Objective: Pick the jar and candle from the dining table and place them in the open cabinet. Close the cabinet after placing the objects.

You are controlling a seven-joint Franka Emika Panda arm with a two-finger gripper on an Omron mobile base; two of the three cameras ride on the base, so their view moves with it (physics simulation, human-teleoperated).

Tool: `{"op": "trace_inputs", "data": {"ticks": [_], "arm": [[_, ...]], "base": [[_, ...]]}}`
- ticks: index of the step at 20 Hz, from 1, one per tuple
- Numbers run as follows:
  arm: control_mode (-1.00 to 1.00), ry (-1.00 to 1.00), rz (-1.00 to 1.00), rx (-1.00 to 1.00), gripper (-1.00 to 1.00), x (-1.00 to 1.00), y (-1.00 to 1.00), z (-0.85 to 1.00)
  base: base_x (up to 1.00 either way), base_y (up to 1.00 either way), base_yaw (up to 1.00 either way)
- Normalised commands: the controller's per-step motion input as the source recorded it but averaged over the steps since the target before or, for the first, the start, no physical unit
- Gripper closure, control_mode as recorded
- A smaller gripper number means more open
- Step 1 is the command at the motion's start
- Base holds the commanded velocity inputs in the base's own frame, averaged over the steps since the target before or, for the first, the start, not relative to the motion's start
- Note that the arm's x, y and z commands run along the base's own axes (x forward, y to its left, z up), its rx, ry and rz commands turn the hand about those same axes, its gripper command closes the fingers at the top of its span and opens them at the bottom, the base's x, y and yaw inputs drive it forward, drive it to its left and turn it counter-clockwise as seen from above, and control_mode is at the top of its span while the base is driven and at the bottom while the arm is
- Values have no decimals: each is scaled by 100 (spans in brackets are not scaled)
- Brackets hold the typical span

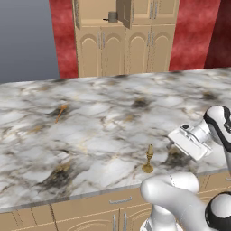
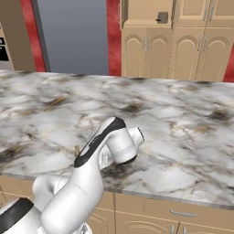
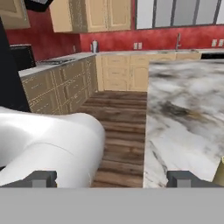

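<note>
The candle (image 1: 148,160), a cream stick in a brass holder, stands upright near the front edge of the marble dining table (image 1: 90,135). My gripper (image 1: 182,145) hovers just right of it, above the tabletop. In the hand view the gripper (image 3: 113,178) is open and holds nothing, and a sliver of the candle (image 3: 221,170) shows beside the right fingertip (image 3: 183,178). The jar (image 1: 113,17) sits on the shelf of the tan cabinet (image 1: 103,49), whose upper door (image 1: 125,12) stands open. From the right base view the jar (image 2: 162,17) shows on the same shelf.
A thin orange stick (image 1: 60,113) lies on the table's far left part. Tan drawers (image 1: 119,200) run under the front edge. The hand view looks past the table's end (image 3: 151,131) to a wooden floor (image 3: 118,127) and wall counters (image 3: 61,83).
</note>
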Motion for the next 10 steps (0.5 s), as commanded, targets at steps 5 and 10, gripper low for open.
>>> {"op": "trace_inputs", "data": {"ticks": [5, 10], "arm": [[-100, 15, -5, 0, -100, 38, 0, -15], [-100, 11, -4, 1, -100, 28, 5, -21]], "base": [[0, 0, 0], [0, 0, 0]]}}
